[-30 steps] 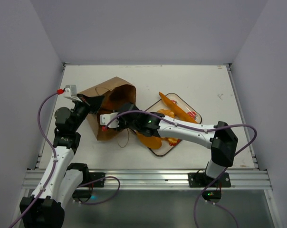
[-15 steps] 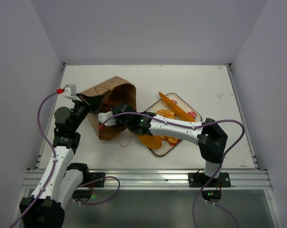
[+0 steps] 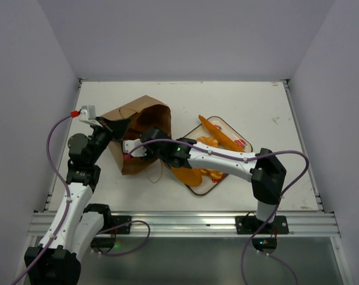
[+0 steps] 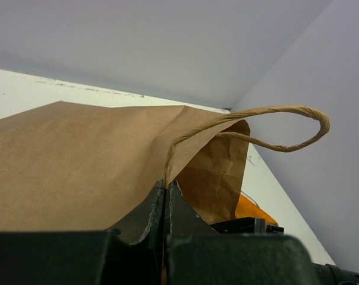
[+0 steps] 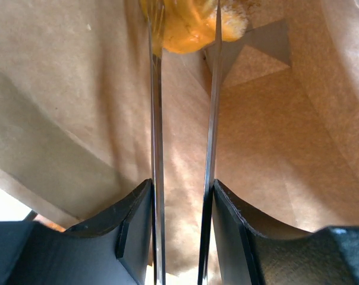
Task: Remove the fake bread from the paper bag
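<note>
The paper bag (image 3: pixel 141 119) lies on its side on the surface (image 3: pixel 227 98). The left end effector (image 4: pixel 166 187), pressed together, pinches its handle. Several fake bread pieces (image 3: pixel 218 133) already rest on the tray (image 3: pixel 243 142), so the task looks well along. One golden piece (image 5: pixel 188 24) remains deep inside the bag. The right end effector (image 5: pixel 182 59) reaches toward it with fingers partly spread, apparently not yet gripping it.

White arms (image 3: pixel 224 163), black joints (image 3: pixel 267 178), purple cables (image 3: pixel 49 147), black fingers (image 4: pixel 147 214).
</note>
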`<state>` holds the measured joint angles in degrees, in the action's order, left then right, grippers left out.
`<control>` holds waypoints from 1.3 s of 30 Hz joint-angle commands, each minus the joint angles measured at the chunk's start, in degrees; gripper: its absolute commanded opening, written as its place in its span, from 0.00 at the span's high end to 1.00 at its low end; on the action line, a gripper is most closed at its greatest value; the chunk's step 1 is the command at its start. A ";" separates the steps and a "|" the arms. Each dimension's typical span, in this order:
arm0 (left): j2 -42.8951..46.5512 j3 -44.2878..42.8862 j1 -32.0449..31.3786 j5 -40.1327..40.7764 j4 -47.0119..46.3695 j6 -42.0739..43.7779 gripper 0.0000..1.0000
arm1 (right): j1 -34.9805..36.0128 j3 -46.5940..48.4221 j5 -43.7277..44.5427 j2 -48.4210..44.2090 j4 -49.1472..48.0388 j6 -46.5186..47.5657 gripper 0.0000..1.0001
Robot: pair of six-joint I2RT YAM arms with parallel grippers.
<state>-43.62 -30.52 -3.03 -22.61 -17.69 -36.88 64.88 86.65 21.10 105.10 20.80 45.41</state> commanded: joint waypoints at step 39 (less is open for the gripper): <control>1.87 0.02 -0.14 -2.00 -2.26 -1.09 1.00 | 1.83 8.27 6.76 5.39 1.70 -1.90 1.00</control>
<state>-42.92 -30.39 -2.76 -23.94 -17.69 -37.36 66.37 93.14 26.63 113.32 23.18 43.94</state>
